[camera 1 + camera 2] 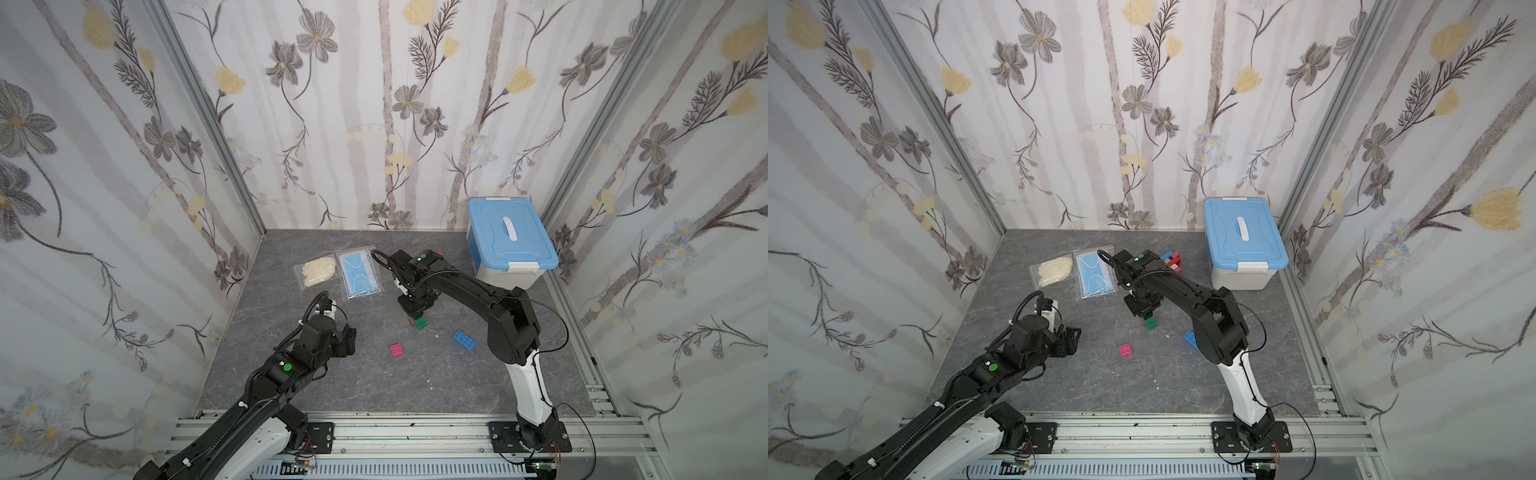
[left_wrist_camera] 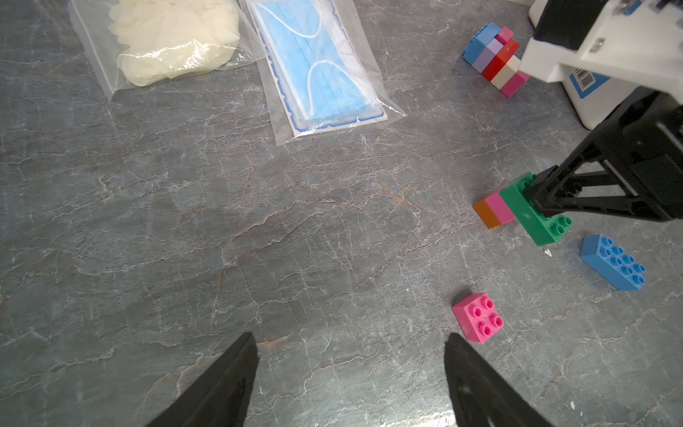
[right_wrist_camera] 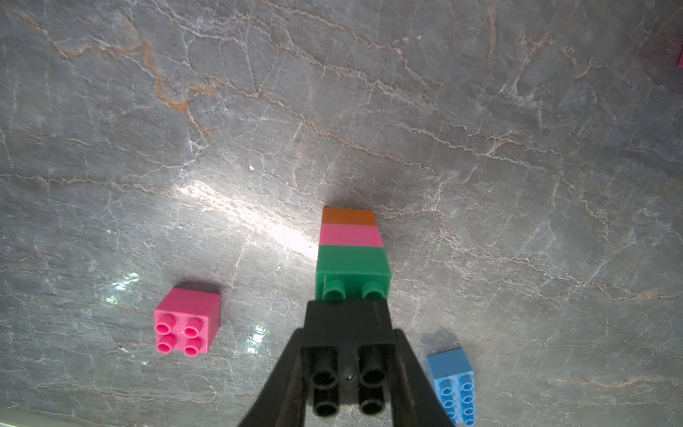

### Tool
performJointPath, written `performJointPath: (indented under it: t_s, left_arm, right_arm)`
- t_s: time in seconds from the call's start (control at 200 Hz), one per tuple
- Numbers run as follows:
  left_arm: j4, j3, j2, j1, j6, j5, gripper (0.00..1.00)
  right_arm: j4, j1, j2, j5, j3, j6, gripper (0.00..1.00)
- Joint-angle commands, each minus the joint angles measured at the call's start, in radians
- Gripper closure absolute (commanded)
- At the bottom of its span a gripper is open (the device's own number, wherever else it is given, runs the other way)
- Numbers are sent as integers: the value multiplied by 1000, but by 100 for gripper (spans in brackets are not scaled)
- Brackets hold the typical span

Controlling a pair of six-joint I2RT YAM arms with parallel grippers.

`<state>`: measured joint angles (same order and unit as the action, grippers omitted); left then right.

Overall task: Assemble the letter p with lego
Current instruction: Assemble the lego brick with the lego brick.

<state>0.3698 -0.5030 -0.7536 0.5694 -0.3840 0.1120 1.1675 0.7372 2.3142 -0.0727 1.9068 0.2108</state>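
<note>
Where the black brick (image 3: pixel 347 355) sits: clamped in the right gripper (image 3: pixel 348 334), studs up, directly over the middle of the green brick (image 3: pixel 353 266). Whether it is pressed home I cannot tell.
Why held so: it is taken by its side walls, which leaves the underside free to meet the green studs; two of those studs show beyond it at each end.
Stack under it: orange brick (image 3: pixel 349 216) at the bottom, pink layer (image 3: pixel 351 234) next, the long green brick on top, standing near the middle of the tabletop (image 1: pixel 374 386). The green one overhangs the two below, probably to start the bowl of the p.
Left gripper (image 2: pixel 349 336): jaws wide, holding nothing, hanging over bare tabletop toward the left edge — likely kept clear of the work.
Loose bricks: two, one pink square brick (image 2: pixel 478 318) and one long blue brick (image 2: pixel 613 262). Both lie studs up on the near side of the stack, apart from it.
Clump (image 2: pixel 495 61): one, joined, near the far edge just beside the box (image 1: pixel 511 245). Blue, lavender, red, cream and two pink pieces show — six at least; more may be hidden.
Bags: two, a glove bag (image 2: pixel 173 40) and a mask bag (image 2: pixel 318 70), side by side near the far edge, well apart from the stack.
Box: one, blue lid on, in the far right corner.
</note>
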Motion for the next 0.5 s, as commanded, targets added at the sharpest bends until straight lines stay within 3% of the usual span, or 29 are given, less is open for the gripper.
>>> performJointPath:
  t_s: [0.0,0.495]
  left_arm:
    - [-28,-1,-3,0,7,12,18]
    - [-34,-3,-16,-1,8,8,18]
  right_arm:
    - [-27,-1,13,16,3,-5,85]
    - [-31,-22,57,42,4,-26,85]
